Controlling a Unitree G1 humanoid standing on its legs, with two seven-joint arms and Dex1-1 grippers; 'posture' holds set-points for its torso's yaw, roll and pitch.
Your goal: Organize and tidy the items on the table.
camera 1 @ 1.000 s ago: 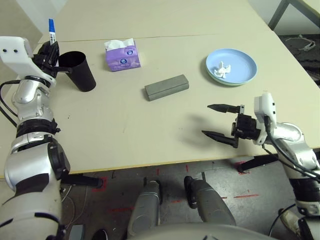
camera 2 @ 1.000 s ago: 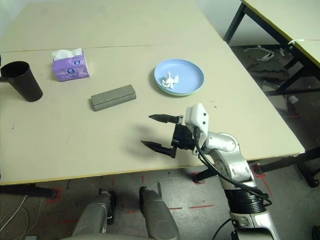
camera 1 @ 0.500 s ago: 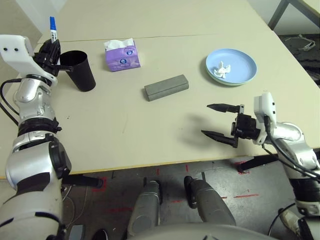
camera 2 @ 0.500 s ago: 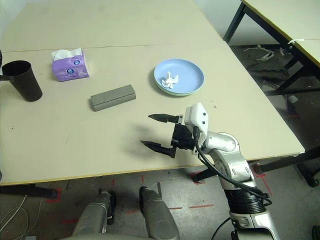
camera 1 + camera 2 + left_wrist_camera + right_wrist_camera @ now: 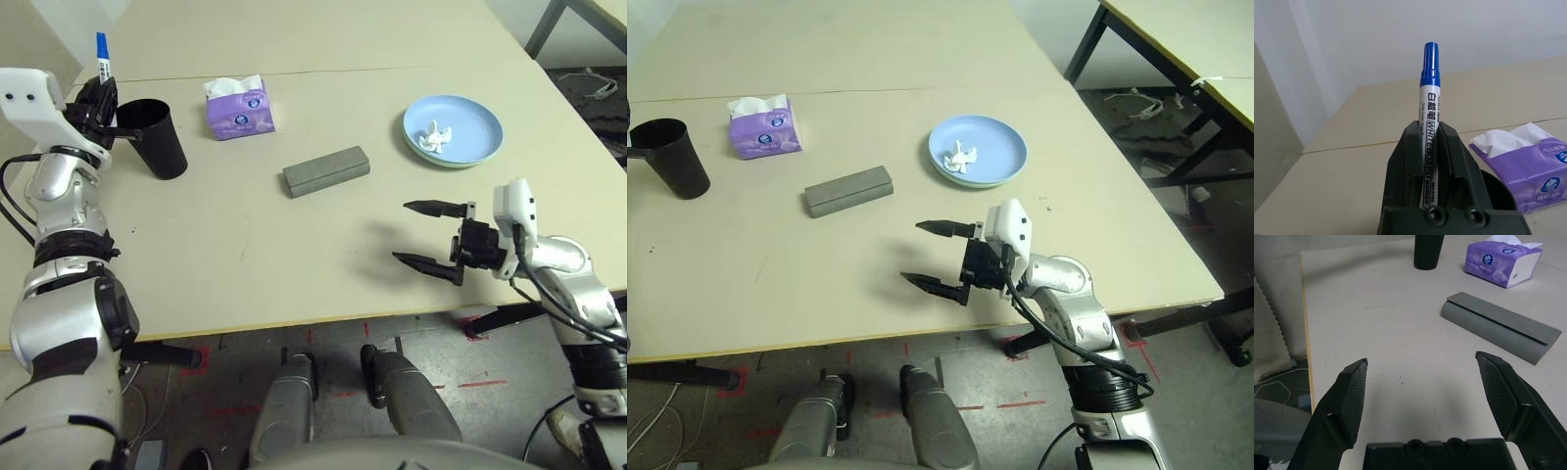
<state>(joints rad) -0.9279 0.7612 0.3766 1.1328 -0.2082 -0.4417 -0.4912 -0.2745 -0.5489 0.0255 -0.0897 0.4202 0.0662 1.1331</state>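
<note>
My left gripper is shut on a white blue-capped marker, held upright just beside the rim of the black tapered cup at the table's far left. The purple tissue box stands to the right of the cup. A grey glasses case lies mid-table. The blue plate rests on a green plate at the right and holds the crumpled white tissue. My right gripper hovers open above the table's front right, holding nothing, its fingers pointing left toward the case.
The beige table has a seam running across it behind the cup and tissue box. Its front edge lies just below my right gripper. A second table with dark legs stands at the back right, with cables on the floor.
My right gripper has stayed in place, still open. The left gripper keeps the marker beside the cup, almost unmoved.
</note>
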